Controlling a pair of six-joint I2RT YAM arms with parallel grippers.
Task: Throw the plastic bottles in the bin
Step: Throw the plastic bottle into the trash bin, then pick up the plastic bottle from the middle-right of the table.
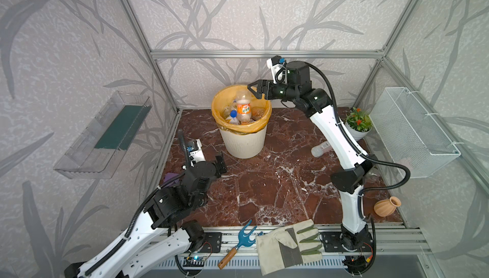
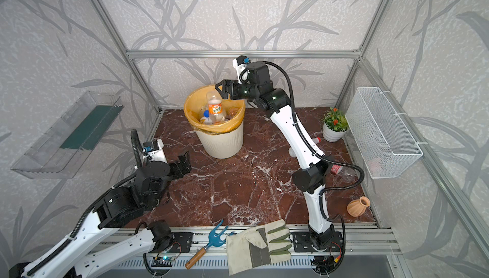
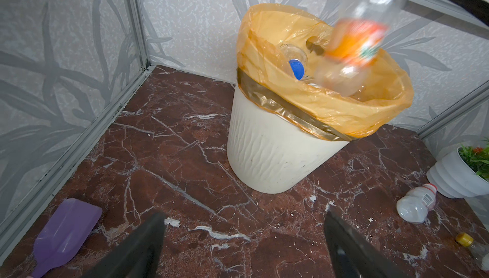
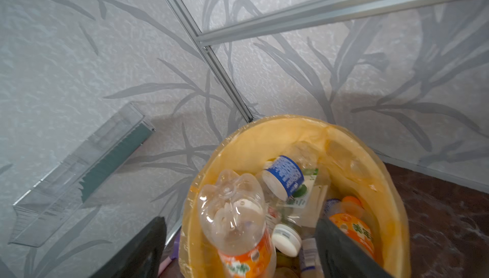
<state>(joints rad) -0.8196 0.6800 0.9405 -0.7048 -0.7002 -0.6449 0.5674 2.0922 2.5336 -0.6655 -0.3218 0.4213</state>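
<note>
My right pincer [image 1: 253, 90] gapes wide above the bin [image 1: 243, 141] so the orange-label bottle [image 1: 243, 107] falls in. My left pincer [image 1: 221, 163] hangs wide and empty, well above the counter [image 1: 264, 184], out of the way.

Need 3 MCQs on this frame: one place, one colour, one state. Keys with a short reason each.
1. Where is the terracotta vase?
A) on the wall shelf
B) on the marble tabletop
C) in the wire basket

2. What colour is the liner of the bin?
A) blue
B) black
C) yellow-orange

3. How is the right hand over the bin?
A) open, gripping nothing
B) shut on a bottle
C) shut, empty

Key:
1 B, the vase rests on the marble.
2 C, the bag folds over the rim.
3 A, its fingers stand clear of the orange-label bottle.
</note>
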